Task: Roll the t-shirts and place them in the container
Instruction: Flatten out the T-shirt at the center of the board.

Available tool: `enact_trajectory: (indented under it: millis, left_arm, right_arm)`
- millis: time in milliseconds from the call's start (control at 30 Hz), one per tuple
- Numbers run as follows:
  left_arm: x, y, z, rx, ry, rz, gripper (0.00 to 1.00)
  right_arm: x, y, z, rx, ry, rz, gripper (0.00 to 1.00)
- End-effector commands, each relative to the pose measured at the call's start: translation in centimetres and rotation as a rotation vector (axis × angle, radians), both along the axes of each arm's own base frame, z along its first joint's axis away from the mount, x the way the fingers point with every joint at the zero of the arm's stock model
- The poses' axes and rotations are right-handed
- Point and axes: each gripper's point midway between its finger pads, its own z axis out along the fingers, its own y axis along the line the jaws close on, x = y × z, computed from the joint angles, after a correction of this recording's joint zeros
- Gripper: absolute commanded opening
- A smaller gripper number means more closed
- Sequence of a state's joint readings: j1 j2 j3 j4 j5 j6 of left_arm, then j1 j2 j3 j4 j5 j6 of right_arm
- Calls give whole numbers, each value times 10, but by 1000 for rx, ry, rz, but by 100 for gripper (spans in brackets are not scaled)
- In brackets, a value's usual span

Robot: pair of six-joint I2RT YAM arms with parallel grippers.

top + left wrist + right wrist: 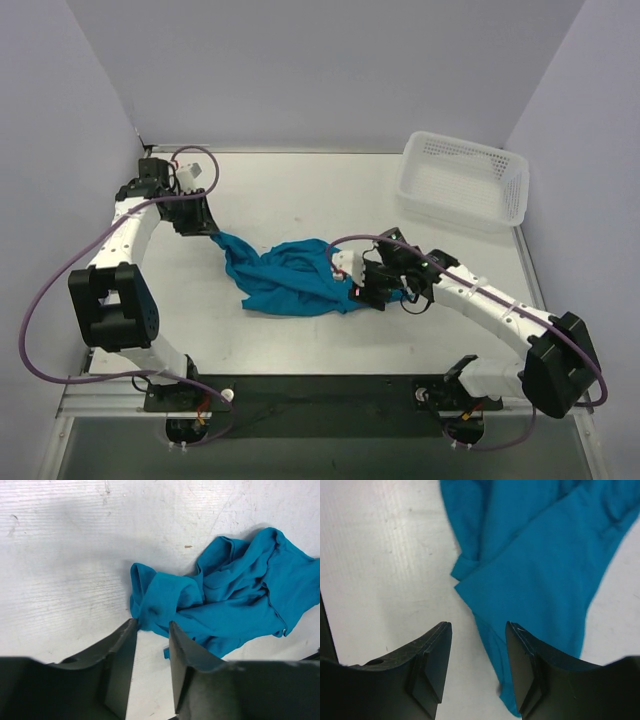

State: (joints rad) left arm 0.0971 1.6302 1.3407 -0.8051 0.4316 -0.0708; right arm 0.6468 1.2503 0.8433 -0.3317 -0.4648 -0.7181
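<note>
Left arm: the left arm point(130, 235) rises from the near-left corner and reaches toward the far left of the table point(300, 190), its wrist bent down and turned right toward the cloth.
Left gripper: the left gripper point(152, 629) points down at the table with its jaws apart and nothing between them. One fingertip sits just beside the left corner of the t-shirt point(290, 280).
Right arm: the right arm point(490, 305) stretches low from the near-right corner toward the middle of the table, ending at the shirt's right end.
Right gripper: the right gripper point(477, 630) hangs over the table, released, with bare table and a bit of the shirt between the jaws. An edge of the shirt lies below the right-hand finger point(532, 660), not pinched.
T-shirt place: it lies in a crumpled, unrolled heap on the middle of the table, between the two grippers.
Basket place: the white mesh basket point(500, 205) stands at the far right, well apart from the shirt.
Count: one t-shirt, one basket, two arms, two grippers.
</note>
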Motion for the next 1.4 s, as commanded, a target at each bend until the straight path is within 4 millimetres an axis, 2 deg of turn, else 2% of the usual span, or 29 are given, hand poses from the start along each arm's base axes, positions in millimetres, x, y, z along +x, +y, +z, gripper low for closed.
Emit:
enact_trajectory:
  millis: [0,33,67,133,200,233,400,700,1067,1233,1367]
  left_arm:
    - [18,8,19,45,-70,16,45]
    - [19,9,19,50,-72,17,46]
    - [19,9,21,50,-77,17,47]
    - [20,9,22,51,-82,16,48]
    - [21,9,24,51,-86,15,48]
    - [22,9,25,51,-89,17,47]
    - [24,10,28,53,-100,20,48]
    - [24,11,24,49,-94,21,48]
    - [17,11,18,51,-78,22,48]
    - [14,11,18,49,-81,27,48]
    - [10,12,17,50,-79,31,48]
  right_arm:
    - [-11,27,-17,67,-104,250,47]
    - [-8,34,-16,86,-141,276,47]
    - [-10,34,-23,78,-143,291,47]
    - [-6,39,-25,86,-200,330,46]
    - [-11,35,-37,69,-206,351,45]
    - [-3,42,-30,95,-269,367,45]
    - [-14,42,-39,101,-329,457,43]
    - [-20,42,-40,104,-331,468,42]
    - [-29,38,-54,81,-340,487,39]
    - [-25,32,-67,43,-346,460,38]
    - [-16,35,-65,43,-383,434,38]
